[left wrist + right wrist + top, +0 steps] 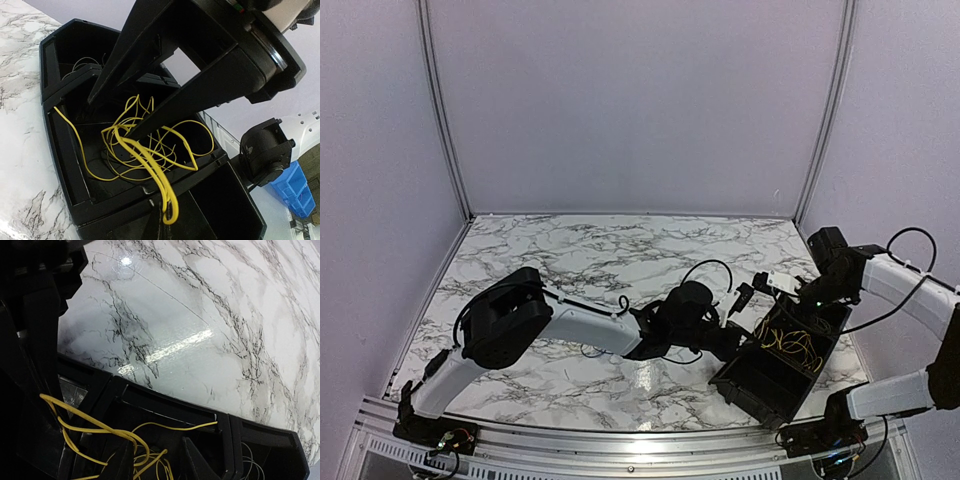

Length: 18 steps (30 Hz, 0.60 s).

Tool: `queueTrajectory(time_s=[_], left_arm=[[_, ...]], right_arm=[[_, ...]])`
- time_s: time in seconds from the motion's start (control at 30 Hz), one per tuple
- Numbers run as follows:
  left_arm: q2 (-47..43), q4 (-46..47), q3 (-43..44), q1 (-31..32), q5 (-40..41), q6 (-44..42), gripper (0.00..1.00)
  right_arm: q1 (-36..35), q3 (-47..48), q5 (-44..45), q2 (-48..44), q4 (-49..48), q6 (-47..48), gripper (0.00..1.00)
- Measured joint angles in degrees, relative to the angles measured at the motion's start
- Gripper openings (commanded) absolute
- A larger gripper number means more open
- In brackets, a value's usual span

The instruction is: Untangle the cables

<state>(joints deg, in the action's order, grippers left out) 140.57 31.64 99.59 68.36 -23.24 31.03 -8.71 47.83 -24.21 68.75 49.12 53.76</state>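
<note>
A tangle of yellow cables (pixel 145 145) lies in the middle compartment of a black tray (pixel 60 165) at the table's right front (pixel 750 395). My left gripper (pixel 170 222) is shut on a loop of yellow cable pulled over the compartment's wall. In the top view the left gripper (pixel 735 345) sits at the tray's left edge. My right gripper (pixel 157 462) reaches down into the tangle from above (pixel 798 325). Its two fingers (pixel 115 70) stand apart with yellow strands (pixel 95 430) between them. Thin pale wires (pixel 82 65) lie in the end compartment.
The tray's third compartment (pixel 225 205) looks dark and bare. A blue bin (pixel 292 187) stands off the table beyond the tray. Marble tabletop (pixel 580 250) stretches left and behind the tray. The right arm's base (pixel 880 395) is close beside the tray.
</note>
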Motion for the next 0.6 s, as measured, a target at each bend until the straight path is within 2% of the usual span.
queueTrajectory(time_s=[0.23,0.43,0.53,0.6], left_arm=[[-0.92,0.72,-0.61,0.0,0.85,-0.42,0.0],[-1.01,1.57,-0.85,0.0,1.27,-0.46,0.0],[-1.01,1.81,-1.11,0.0,1.29,-0.46,0.0],[-1.03,2.08,-1.33,0.02,1.36,-0.48,0.0]], right_arm=[[0.0,-0.28,1.2,0.74,-0.76,-0.02,0.32],[0.0,-0.55,0.46,2.14,-1.2,-0.17,0.4],[0.0,-0.61,-0.7,3.06,-1.66,-0.39,0.39],[0.0,-0.74,-1.62,3.26,-1.81,-0.66,0.35]])
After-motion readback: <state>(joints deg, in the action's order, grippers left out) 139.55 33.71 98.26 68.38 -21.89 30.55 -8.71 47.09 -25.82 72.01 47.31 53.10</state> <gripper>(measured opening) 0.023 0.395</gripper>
